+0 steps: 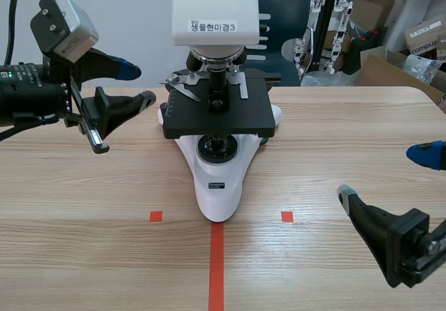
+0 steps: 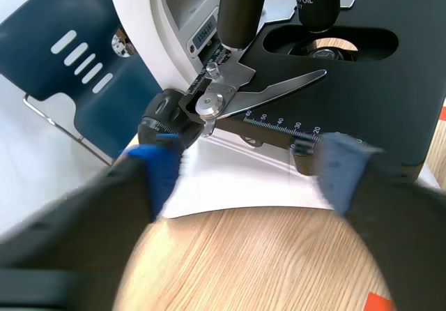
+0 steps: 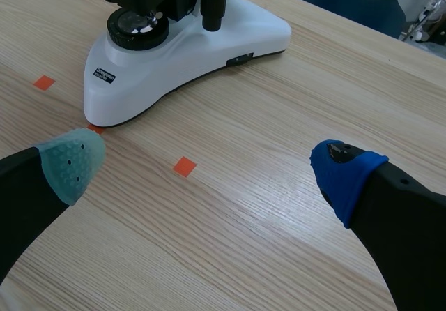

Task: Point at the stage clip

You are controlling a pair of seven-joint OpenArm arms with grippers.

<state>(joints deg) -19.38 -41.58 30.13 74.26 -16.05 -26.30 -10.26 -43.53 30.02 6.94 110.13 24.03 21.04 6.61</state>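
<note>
A white microscope (image 1: 217, 185) is set on the wooden counter (image 1: 97, 192). Orange-red tape marks (image 1: 217, 266) are seen by its base.

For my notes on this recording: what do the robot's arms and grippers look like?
The left gripper and right gripper are black, each with two thick, tapering fingers: one tipped with a blue pad, the other with a grey-green dotted pad. The black left arm carries a silver-grey camera box with a black cable looping from it.
</note>
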